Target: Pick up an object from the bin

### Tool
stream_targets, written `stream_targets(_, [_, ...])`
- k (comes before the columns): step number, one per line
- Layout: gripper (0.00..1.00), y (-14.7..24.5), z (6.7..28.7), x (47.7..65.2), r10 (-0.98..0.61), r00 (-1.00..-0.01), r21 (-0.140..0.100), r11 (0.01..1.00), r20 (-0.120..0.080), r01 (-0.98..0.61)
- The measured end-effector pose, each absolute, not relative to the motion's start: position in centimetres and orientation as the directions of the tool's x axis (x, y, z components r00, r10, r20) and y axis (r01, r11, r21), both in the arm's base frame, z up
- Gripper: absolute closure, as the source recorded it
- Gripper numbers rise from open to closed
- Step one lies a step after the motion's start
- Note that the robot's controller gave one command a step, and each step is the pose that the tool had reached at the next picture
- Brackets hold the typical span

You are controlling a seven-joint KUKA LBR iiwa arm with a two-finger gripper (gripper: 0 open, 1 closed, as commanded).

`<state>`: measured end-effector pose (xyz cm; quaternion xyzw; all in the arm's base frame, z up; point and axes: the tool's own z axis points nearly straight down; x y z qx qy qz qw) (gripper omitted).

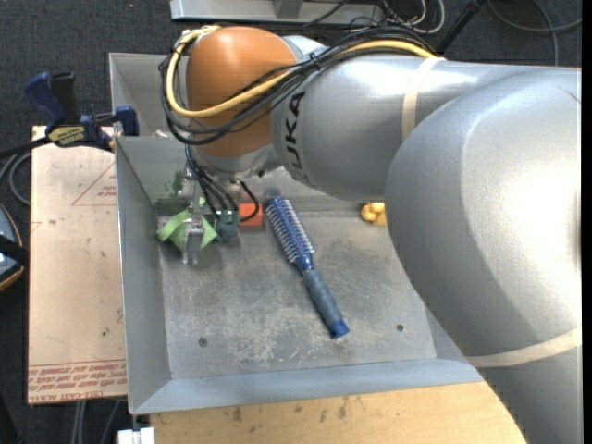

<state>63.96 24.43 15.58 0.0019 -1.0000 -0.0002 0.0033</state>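
We see the arm's jaws low at a crumpled green thing (171, 228) near the bin's (259, 326) left wall; spread or pinching, we cannot tell. A blue hairbrush (303, 265) lies alongside.

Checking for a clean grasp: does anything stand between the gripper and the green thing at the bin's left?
Nothing visible does. The gripper is right at the green thing. The blue hairbrush lies apart toward the view's right, with a small orange thing beside its head.
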Motion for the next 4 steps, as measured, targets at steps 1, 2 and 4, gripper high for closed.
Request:
stream_targets(1, [0.00,23.4,8.4,63.4,0.049,-0.999,0.005,0.999,-0.007,0.049])
stream_targets(2, [1.00,23.3,8.1,63.3,0.052,-0.999,0.003,0.999,-0.002,0.052])
stream_targets(4, [1.00,16.9,18.3,55.3,-0.264,-0.964,-0.001,0.964,0.008,-0.265])
